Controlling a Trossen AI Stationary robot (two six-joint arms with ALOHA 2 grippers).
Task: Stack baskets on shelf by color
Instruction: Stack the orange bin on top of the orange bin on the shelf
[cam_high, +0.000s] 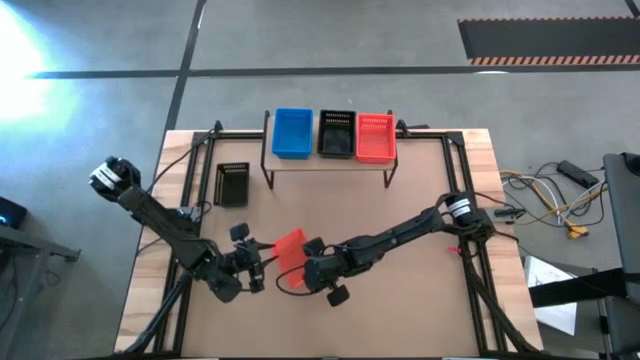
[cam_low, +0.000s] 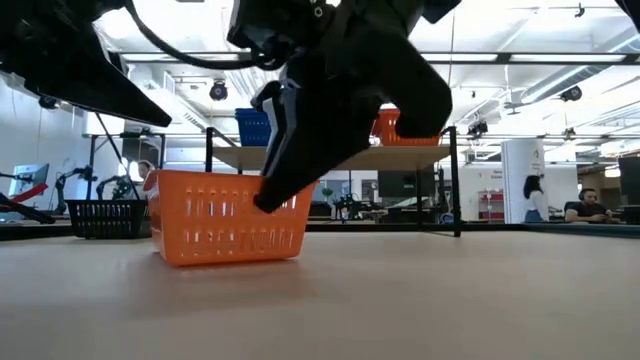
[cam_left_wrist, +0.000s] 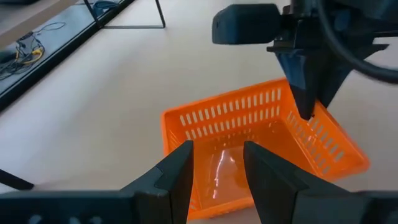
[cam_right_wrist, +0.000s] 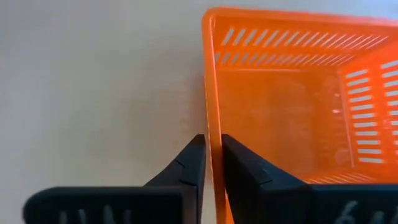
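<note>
An orange basket (cam_high: 290, 250) (cam_low: 225, 222) stands on its base on the table between my two grippers. My right gripper (cam_high: 306, 268) (cam_right_wrist: 212, 140) is at its right side and is shut on one wall. My left gripper (cam_high: 258, 268) (cam_left_wrist: 217, 152) is open at the basket's (cam_left_wrist: 261, 124) left side, its fingers above the near rim; no contact shows. The shelf (cam_high: 330, 163) (cam_low: 400, 155) at the far edge carries a blue basket (cam_high: 292, 132), a black basket (cam_high: 336, 134) and an orange basket (cam_high: 374, 137) side by side. My right gripper pinches one side wall of the orange basket at its top rim (cam_right_wrist: 211, 121), one finger inside the basket and one outside. The fingers (cam_low: 285, 170) come from above, slanting down from the table's right. The basket's base rests on the table.
A second black basket (cam_high: 232, 183) (cam_low: 105, 215) sits on the table left of the shelf. Black frame rails run along the table's left and right edges. Bare tabletop lies between the orange basket and the shelf. People show in the room behind.
</note>
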